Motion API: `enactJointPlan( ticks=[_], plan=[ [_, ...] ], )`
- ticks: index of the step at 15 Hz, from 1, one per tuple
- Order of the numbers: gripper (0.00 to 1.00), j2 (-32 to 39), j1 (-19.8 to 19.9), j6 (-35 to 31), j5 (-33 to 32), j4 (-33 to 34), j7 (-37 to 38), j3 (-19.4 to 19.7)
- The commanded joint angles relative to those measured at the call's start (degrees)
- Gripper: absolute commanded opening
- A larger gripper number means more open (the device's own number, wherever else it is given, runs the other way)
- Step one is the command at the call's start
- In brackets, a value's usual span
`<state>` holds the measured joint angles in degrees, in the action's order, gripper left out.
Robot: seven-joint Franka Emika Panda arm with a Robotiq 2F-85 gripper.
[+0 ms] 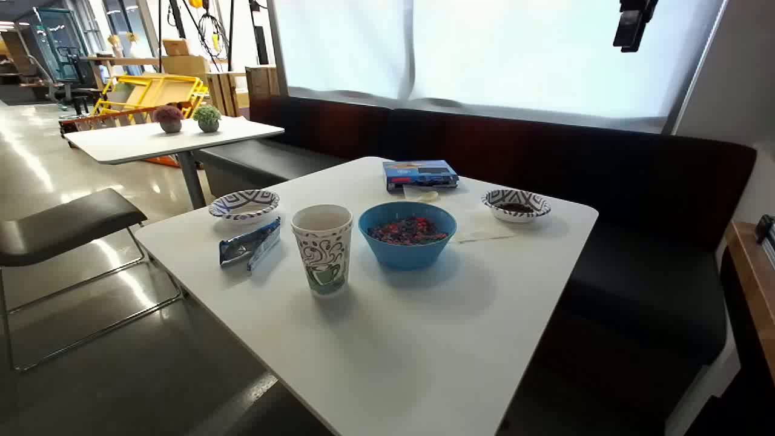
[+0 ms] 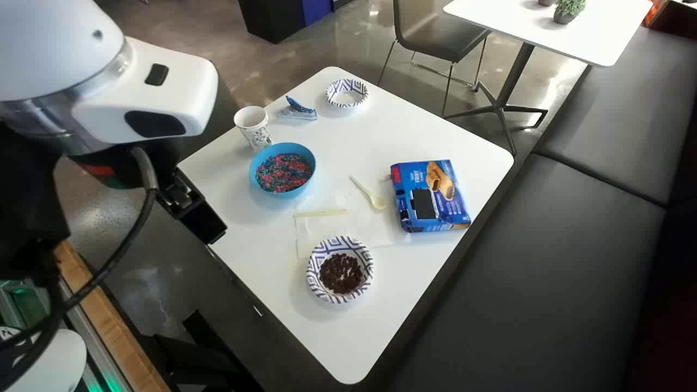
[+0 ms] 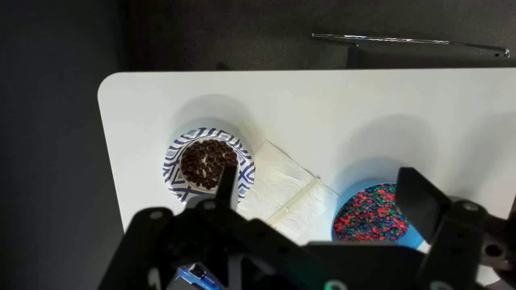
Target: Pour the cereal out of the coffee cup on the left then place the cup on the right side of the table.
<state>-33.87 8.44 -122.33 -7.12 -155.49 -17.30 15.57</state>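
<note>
The paper coffee cup (image 1: 327,260) with a swirl and green mug print stands upright on the white table (image 1: 418,339). It also shows in an exterior view (image 2: 257,133), beside the blue bowl (image 2: 291,191); what is inside it cannot be seen. The blue bowl, also in the wrist view (image 3: 342,201), holds red, green and blue bits. My gripper (image 3: 318,177) is open and empty, high above the table. Its fingers appear over the bean bowl and the blue bowl in the wrist view. It also shows at the upper right of an exterior view (image 1: 631,39).
A patterned paper bowl of dark beans (image 2: 321,286) and a similar bowl (image 2: 348,84) stand on the table. A blue box (image 2: 430,196), a spoon (image 2: 369,193), a napkin with a straw (image 2: 321,213) and a blue wrapper (image 1: 251,242) lie there too. A dark bench (image 2: 523,299) borders the table.
</note>
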Motion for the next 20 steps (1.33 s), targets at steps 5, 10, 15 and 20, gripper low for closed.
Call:
enactJointPlan(
  ticks=[5,10,15,20],
  plan=[
    [1.0,0.07,0.55,0.08,0.39,0.06,-0.28,-0.57],
    [1.0,1.42,-2.22,-0.89,2.05,0.89,-0.24,-2.18],
    [1.0,10.1,-9.93,-7.82,6.92,5.61,1.77,-8.33],
    [1.0,25.57,-12.4,-17.86,5.63,13.86,8.28,-14.8]
  ],
)
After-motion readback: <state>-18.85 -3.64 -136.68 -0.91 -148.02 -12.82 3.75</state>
